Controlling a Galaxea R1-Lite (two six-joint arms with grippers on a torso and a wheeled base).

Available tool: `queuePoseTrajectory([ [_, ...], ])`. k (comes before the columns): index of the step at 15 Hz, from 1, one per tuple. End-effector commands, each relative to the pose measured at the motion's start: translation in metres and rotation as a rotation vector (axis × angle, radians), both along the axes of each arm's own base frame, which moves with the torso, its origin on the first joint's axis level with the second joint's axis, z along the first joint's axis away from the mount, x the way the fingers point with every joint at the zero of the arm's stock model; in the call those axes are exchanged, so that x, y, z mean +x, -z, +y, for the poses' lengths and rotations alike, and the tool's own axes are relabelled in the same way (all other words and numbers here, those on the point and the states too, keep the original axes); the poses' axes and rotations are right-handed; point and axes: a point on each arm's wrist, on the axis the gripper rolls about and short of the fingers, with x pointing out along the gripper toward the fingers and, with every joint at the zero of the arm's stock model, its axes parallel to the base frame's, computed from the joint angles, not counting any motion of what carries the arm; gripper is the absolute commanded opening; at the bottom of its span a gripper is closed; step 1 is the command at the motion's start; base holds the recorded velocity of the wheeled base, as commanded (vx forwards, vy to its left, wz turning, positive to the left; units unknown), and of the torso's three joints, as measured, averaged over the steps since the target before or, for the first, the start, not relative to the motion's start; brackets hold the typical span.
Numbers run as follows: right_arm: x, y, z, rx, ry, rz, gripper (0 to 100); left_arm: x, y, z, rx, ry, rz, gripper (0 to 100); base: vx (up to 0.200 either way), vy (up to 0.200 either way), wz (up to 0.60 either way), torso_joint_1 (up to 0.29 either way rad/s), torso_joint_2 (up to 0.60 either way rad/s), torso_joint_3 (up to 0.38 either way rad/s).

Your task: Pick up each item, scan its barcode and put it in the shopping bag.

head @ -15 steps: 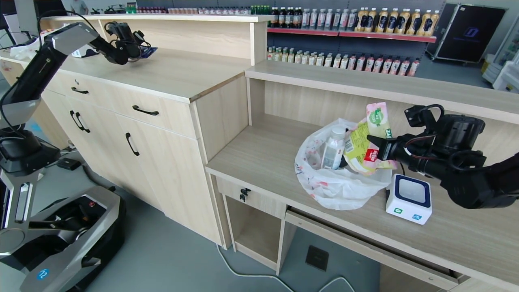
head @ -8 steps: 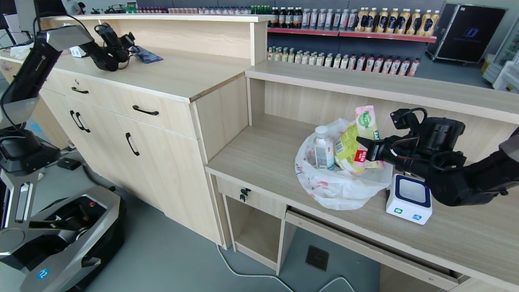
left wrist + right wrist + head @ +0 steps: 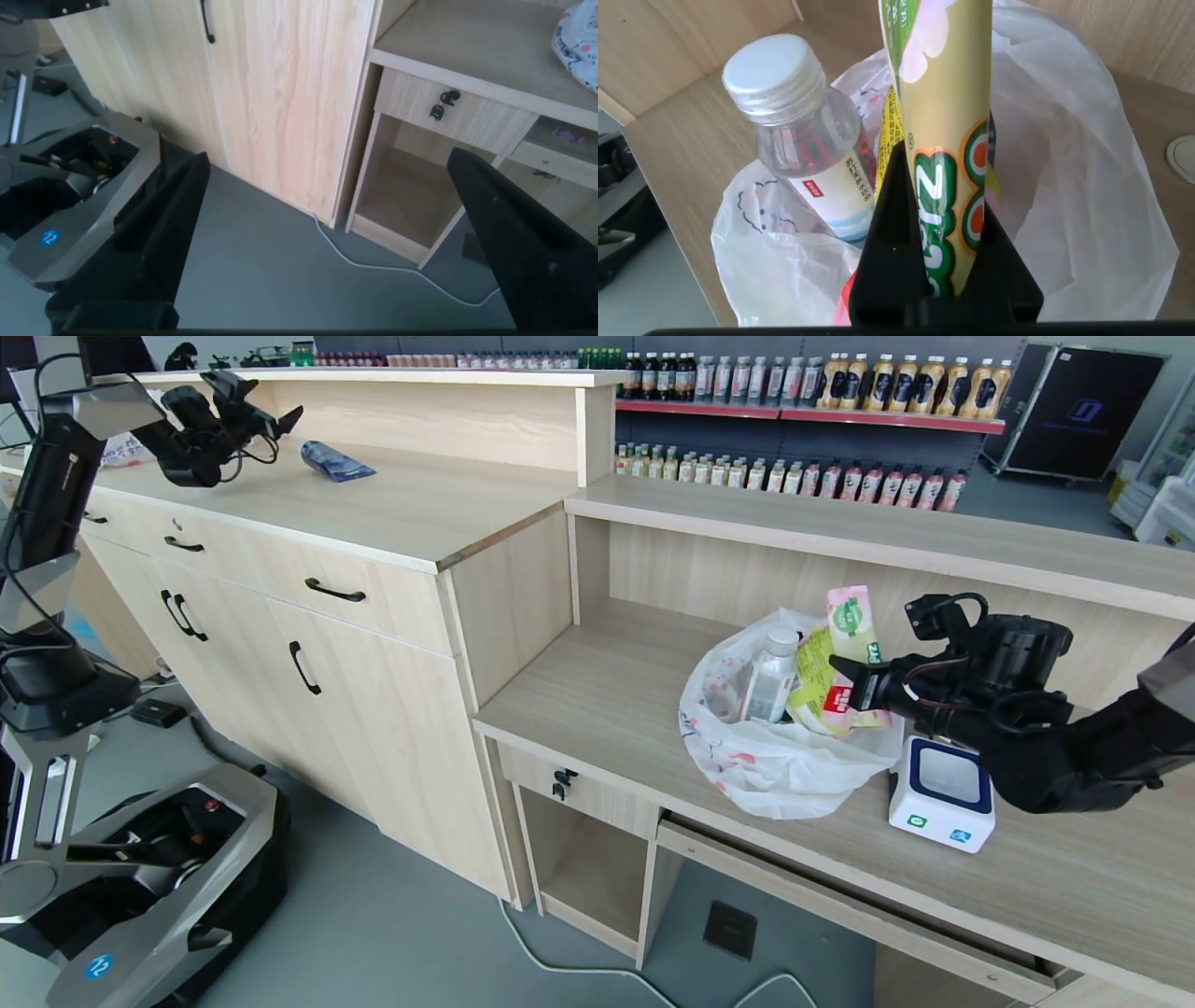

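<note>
White with a navy rim, the scanner [image 3: 941,793] is the nearest thing to me on the low desk [image 3: 607,695], standing close to the front edge. My right arm's wrist hangs just above and behind it. A locked drawer [image 3: 563,782] sits under the desk's front lip, and a pale cable [image 3: 579,963] trails on the floor below.

Just beside the scanner, on its left, is the shopping bag [image 3: 766,770], thin white plastic with its mouth slumped open. My right gripper [image 3: 845,686] is over that mouth, clamped tight on the lower part of a green, yellow and pink snack packet [image 3: 848,625]. The packet stands tilted, with its lower end down in the bag and its top well above the rim. A clear bottle [image 3: 770,677] with a pale cap leans inside the bag on the packet's left, taking up that side. In the right wrist view the two are just beside each other, and I cannot tell whether they touch. The bag's crumpled wall rises between the packet and the scanner.

Farther left is the tall counter [image 3: 392,513]. A blue packet [image 3: 334,462] lies flat on its top near the back panel. My left gripper [image 3: 252,401] hovers over the floor in front of the counter, spread wide and holding nothing.

Drink shelves [image 3: 794,378] line the far wall.
</note>
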Motion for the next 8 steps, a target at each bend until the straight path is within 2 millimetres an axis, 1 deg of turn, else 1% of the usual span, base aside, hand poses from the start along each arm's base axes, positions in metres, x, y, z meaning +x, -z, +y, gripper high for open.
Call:
queuePoseTrajectory([
  [1,0.0013,0.0027,-0.0069,0.001,0.016,0.007,0,0.0000,0.0000,0.0000,0.000,-0.001,0.000,100,0.000,0.000,0.00,0.000,0.00,0.000],
  [5,0.0064,0.0063,-0.0087,0.000,0.015,0.003,0,0.0000,0.0000,0.0000,0.000,-0.001,0.000,100,0.000,0.000,0.00,0.000,0.00,0.000],
  [8,0.0042,0.0124,-0.0078,-0.006,0.002,0.025,0,0.0000,0.0000,0.0000,0.000,-0.001,0.000,100,0.000,0.000,0.00,0.000,0.00,0.000],
])
